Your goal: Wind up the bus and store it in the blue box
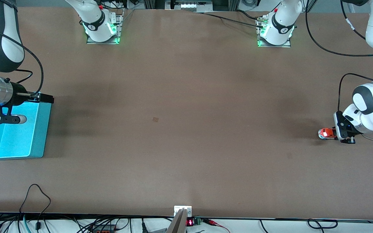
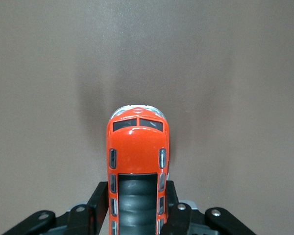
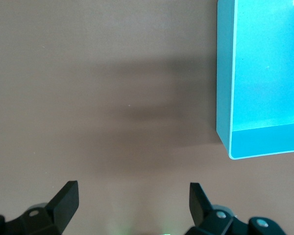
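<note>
The left pincer is clamped on the bus, well apart from the blue box; letting go looks next. The right pincer waits wide open, holding nothing, by the box.

The left pincer hides the bus's rear end.

Bare table between bus and blue box

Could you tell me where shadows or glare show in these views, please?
Front view: dark shadows on the table beside the blue box and the bus. Left wrist view: a soft shadow ahead of the bus, glare on its roof. Right wrist view: a streaky shadow beside the box.
</note>
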{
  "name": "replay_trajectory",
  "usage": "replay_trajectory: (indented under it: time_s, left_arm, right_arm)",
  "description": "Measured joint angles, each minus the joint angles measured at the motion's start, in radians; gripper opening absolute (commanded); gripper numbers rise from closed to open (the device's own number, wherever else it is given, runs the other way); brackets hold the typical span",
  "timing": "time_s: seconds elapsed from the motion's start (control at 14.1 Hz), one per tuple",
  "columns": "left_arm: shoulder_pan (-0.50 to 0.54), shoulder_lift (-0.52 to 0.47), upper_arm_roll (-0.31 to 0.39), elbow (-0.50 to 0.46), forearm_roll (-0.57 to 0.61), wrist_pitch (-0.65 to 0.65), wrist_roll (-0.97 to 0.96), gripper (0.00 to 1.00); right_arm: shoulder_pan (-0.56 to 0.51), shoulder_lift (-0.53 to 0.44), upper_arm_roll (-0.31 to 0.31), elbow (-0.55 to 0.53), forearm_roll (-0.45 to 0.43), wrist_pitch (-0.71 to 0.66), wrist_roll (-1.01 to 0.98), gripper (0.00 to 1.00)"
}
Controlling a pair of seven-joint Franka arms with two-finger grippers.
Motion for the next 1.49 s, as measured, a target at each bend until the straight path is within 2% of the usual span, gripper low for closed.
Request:
replay_trajectory:
  time_s: [0.07, 0.14, 0.43, 0.78, 1.49]
  left_arm:
    - [0.0, 0.0, 0.0, 0.0, 0.0, 0.0, 0.0, 0.94]
    - [0.0, 0.0, 0.0, 0.0, 0.0, 0.0, 0.0, 1.0]
    - [0.0, 0.016, -0.002, 0.017, 0.0, -0.011, 0.0, 1.0]
    - [0.0, -0.011, -0.006, 0.074, 0.0, -0.143, -0.003, 1.0]
    - [-0.012, -0.173, -0.01, 0.096, 0.0, -0.443, -0.159, 1.0]
  right_arm:
    - [0.0, 0.0, 0.0, 0.0, 0.0, 0.0, 0.0, 1.0]
    - [0.0, 0.0, 0.0, 0.0, 0.0, -0.001, 0.0, 1.0]
    - [0.0, 0.0, 0.0, 0.0, 0.0, -0.001, 0.0, 1.0]
    - [-0.007, 0.001, 0.0, 0.0, 0.0, -0.002, 0.0, 1.0]
    - [-0.013, 0.002, 0.0, -0.001, 0.0, -0.002, -0.002, 1.0]
